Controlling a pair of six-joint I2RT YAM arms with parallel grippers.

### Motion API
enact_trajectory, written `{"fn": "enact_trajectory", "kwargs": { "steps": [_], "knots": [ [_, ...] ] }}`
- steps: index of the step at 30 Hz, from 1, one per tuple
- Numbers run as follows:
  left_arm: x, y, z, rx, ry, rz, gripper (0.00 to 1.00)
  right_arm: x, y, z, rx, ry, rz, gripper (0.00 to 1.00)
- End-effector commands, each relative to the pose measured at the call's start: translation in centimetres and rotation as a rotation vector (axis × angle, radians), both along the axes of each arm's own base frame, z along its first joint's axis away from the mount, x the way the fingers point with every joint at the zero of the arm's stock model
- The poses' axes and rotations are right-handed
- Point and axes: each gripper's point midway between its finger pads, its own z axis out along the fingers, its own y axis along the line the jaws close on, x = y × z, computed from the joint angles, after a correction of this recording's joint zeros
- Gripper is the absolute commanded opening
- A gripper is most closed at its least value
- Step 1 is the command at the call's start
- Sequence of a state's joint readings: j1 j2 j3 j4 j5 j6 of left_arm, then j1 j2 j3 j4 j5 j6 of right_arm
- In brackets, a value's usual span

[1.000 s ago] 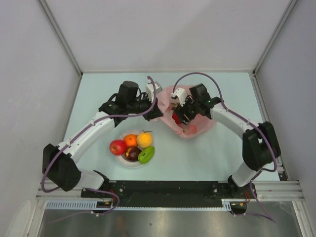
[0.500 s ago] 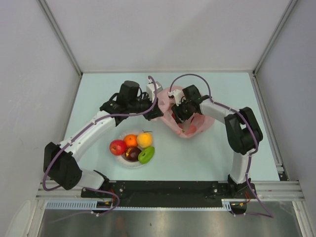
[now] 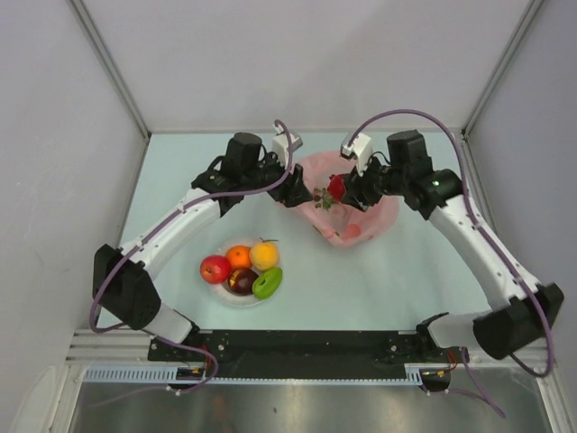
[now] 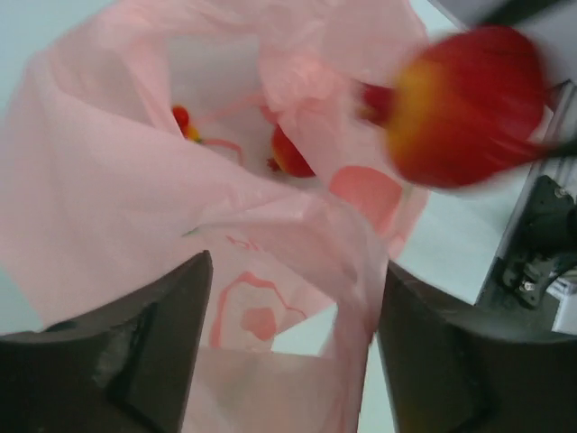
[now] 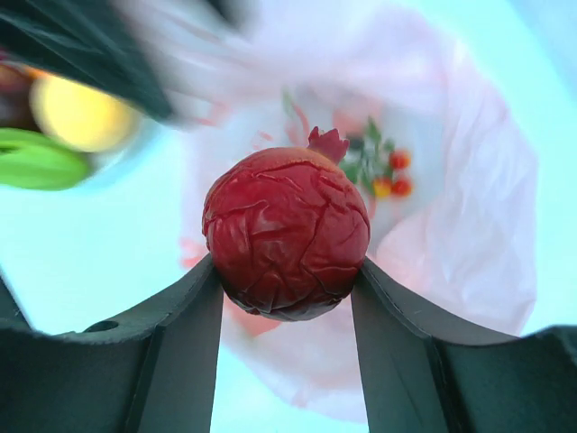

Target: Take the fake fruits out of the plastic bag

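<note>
Thin crinkly plastic bag (image 3: pixel 374 221): translucent pink, small red-and-green prints. Wrinkled glossy plastic pomegranate (image 5: pixel 287 234): deep red. Round plate (image 3: pixel 233 297): white. On it: red apple (image 3: pixel 215 268), orange ball (image 3: pixel 238 256), yellow fruit (image 3: pixel 264 255), dark purple fruit (image 3: pixel 241 280), green fruit (image 3: pixel 267 283). Table (image 3: pixel 180 180): pale mint.

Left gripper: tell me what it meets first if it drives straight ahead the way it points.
The pink plastic bag: its crumpled film lies between the left gripper's open fingers. The red fruit in the right gripper sits off to the right of that line, likely missed, though depth is unclear.
</note>
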State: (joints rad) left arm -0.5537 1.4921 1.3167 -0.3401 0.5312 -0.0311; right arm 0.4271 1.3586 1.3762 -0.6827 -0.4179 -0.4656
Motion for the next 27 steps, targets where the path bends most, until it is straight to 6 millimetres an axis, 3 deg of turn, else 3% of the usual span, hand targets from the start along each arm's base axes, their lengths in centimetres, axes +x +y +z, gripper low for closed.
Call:
{"fn": "enact_trajectory", "kwargs": {
  "steps": [1, 3, 5, 7, 8, 9, 10, 11, 13, 14, 16, 17, 19, 20, 27],
  "knots": [
    [4.3, 1.9, 6.2, -0.058, -0.097, 0.245, 1.0, -7.0, 3.1, 5.8, 0.015, -0.081, 0.266, 0.37],
    [5.4, 3.7, 7.9, -0.091, -0.133, 0.319, 1.0, -9.0, 5.3, 6.5, 0.03, -0.073, 0.339, 0.37],
    [6.5, 6.5, 9.6, -0.13, -0.153, 0.402, 1.0, -9.0, 7.4, 6.7, 0.048, -0.063, 0.375, 0.37],
    [7.4, 9.2, 10.4, -0.144, -0.161, 0.481, 1.0, -7.8, 9.1, 6.0, 0.055, -0.053, 0.393, 0.36],
    [7.1, 10.2, 11.3, -0.157, -0.186, 0.503, 1.0, -7.2, 10.3, 6.8, 0.086, -0.08, 0.416, 0.36],
    [7.0, 11.1, 11.6, -0.151, -0.204, 0.52, 1.0, -7.3, 11.5, 7.1, 0.094, -0.099, 0.453, 0.36],
    [7.1, 12.4, 11.2, -0.138, -0.207, 0.549, 1.0, -6.7, 13.4, 6.1, 0.092, -0.09, 0.483, 0.36],
    [6.6, 13.3, 11.9, -0.14, -0.234, 0.567, 1.0, -6.8, 14.6, 7.1, 0.114, -0.115, 0.519, 0.36],
    [6.3, 15.1, 11.3, -0.122, -0.242, 0.608, 1.0, -7.8, 17.6, 6.7, 0.132, -0.113, 0.602, 0.37],
    [5.5, 15.9, 12.1, -0.133, -0.265, 0.623, 1.0, -7.2, 19.3, 6.0, 0.132, -0.098, 0.619, 0.36],
    [4.9, 17.3, 11.3, -0.12, -0.256, 0.645, 1.0, -7.9, 21.5, 4.7, 0.129, -0.069, 0.668, 0.36],
    [4.5, 17.6, 11.3, -0.118, -0.261, 0.648, 1.0, -7.8, 22.8, 2.7, 0.107, -0.035, 0.684, 0.36],
    [3.4, 19.0, 11.1, -0.103, -0.281, 0.671, 1.0, -8.7, 24.3, 1.8, 0.095, -0.029, 0.731, 0.36],
    [3.0, 19.4, 10.9, -0.098, -0.28, 0.678, 1.0, -8.7, 24.9, -0.1, 0.069, 0.002, 0.745, 0.36],
    [0.7, 20.6, 9.6, -0.091, -0.291, 0.694, 1.0, -11.1, 26.5, -4.2, -0.057, 0.011, 0.846, 0.36]
  ]
}}
